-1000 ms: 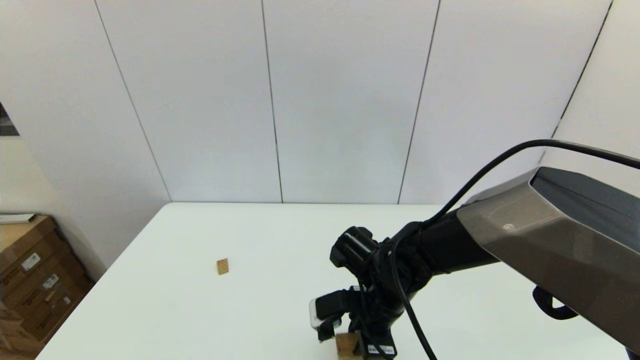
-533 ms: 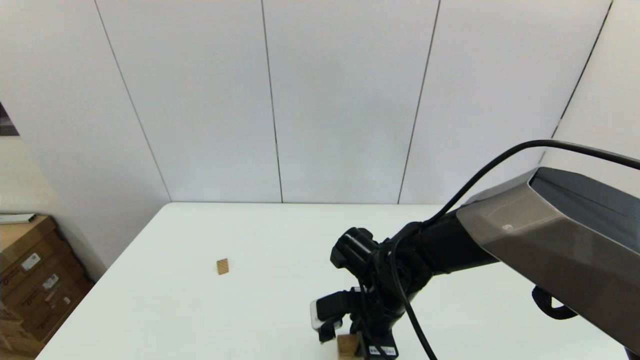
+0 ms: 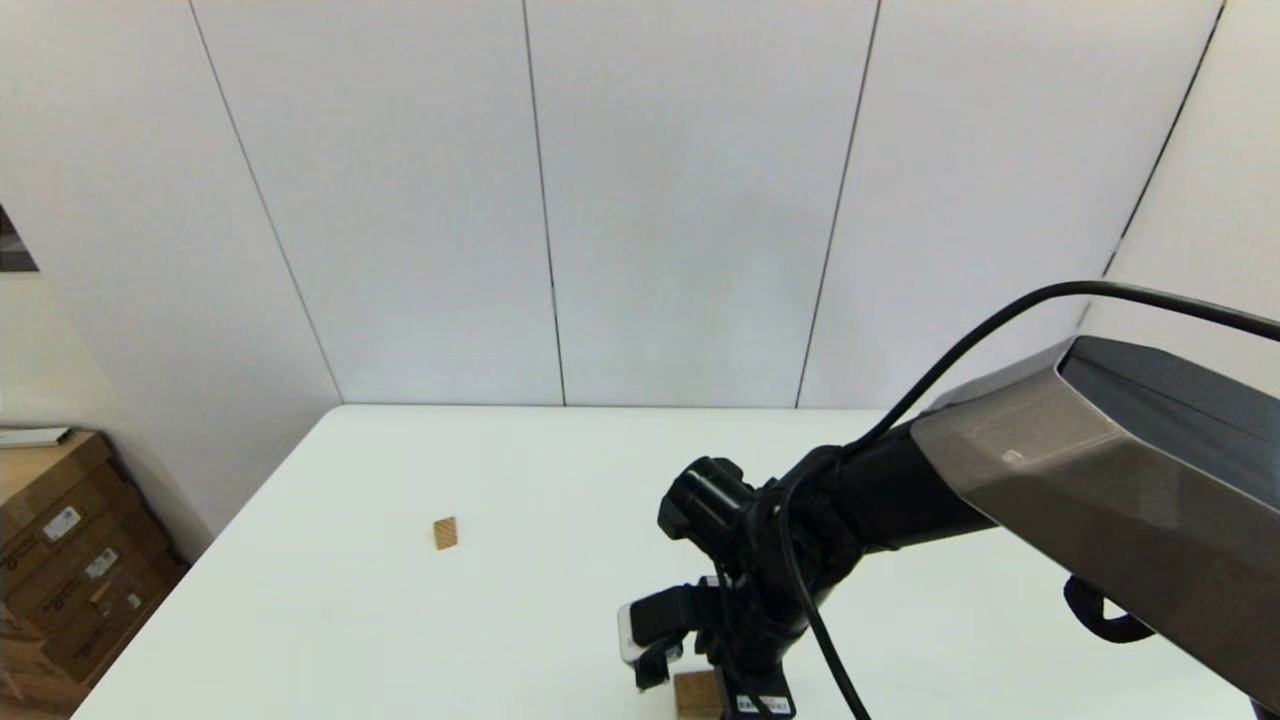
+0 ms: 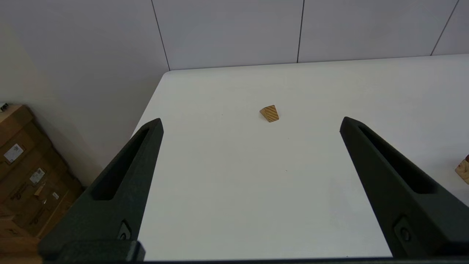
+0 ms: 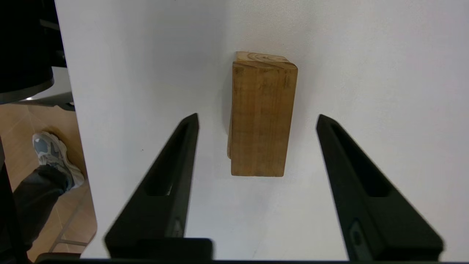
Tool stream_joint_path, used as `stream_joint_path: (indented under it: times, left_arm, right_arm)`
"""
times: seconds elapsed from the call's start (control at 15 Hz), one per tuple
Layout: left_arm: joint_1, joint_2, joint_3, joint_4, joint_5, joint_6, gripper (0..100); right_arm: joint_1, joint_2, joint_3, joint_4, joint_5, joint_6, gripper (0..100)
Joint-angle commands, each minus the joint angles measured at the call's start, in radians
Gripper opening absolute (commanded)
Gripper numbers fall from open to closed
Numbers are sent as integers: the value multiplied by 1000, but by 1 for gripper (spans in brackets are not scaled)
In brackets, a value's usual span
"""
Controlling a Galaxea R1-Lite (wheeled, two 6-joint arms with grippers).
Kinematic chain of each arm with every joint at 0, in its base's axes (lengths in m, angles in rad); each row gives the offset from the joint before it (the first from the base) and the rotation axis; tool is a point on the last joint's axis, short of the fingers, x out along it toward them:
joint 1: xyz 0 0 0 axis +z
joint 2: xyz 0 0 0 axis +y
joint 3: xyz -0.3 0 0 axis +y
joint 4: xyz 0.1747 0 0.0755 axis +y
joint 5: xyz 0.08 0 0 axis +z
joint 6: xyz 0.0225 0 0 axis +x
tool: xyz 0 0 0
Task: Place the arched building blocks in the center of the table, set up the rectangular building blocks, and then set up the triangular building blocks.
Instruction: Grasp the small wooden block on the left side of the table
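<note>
1. We see the right gripper [image 5: 256, 121] poised near the table's [image 3: 520, 470] front edge, fingers spread wide and clasping nothing.
2. The oblong wooden block [image 5: 261, 117] lies on the table between those fingers, apart from both; which of the two larger blocks it is, we cannot tell.
3. The triangular building block [image 4: 269, 113] sits well apart, toward the table's left side.
4. Our left gripper [image 4: 251, 123] hangs apart from that wedge, fingers parted and empty.
</note>
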State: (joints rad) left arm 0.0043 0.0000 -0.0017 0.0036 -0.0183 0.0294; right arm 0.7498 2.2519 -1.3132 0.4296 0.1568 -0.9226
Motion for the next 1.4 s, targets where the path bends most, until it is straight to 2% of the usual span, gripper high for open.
stream_joint_path:
  times: [0.07,0.2,0.33,0.47,0.53,0.6,0.67,0.8,0.87,1.0,1.07,1.2,1.27,1.4]
  left_arm:
    - [0,2,0,1,0,0,100]
    - [0,2,0,-1,0,1,100]
    - [0,2,0,-1,0,1,100]
    - [0,2,0,-1,0,0,100]
    - [0,2,0,-1,0,0,100]
    - [0,2,0,1,0,0,100]
    - [0,2,0,1,0,1,100]
    - [0,2,0,-1,0,0,100]
    - [0,2,0,-1,0,0,100]
    - [0,2,0,-1,0,0,100]
    - [0,2,0,-1,0,0,100]
    - [0,2,0,-1,0,0,100]
    - [0,2,0,-1,0,0,100]
    - [0,2,0,-1,0,0,100]
  right_arm:
    - [-18,-31,-8,0,3,-4,100]
    - [-92,-135,5,8,12,-6,100]
    - [-205,-305,32,51,43,-6,100]
    - [-331,-555,97,89,84,-4,100]
    - [-414,-724,141,92,93,1,100]
    - [-460,-821,169,94,92,7,100]
    - [-515,-942,212,92,89,30,100]
    - [-641,-1166,285,92,75,117,100]
    - [-696,-1224,302,92,53,151,100]
    - [-794,-1342,361,92,-29,214,100]
    - [-822,-1434,427,92,-40,283,100]
    - [-825,-1605,528,92,-43,395,100]
    - [-823,-1681,568,94,-45,429,100]
    - [-823,-1813,649,92,-46,444,100]
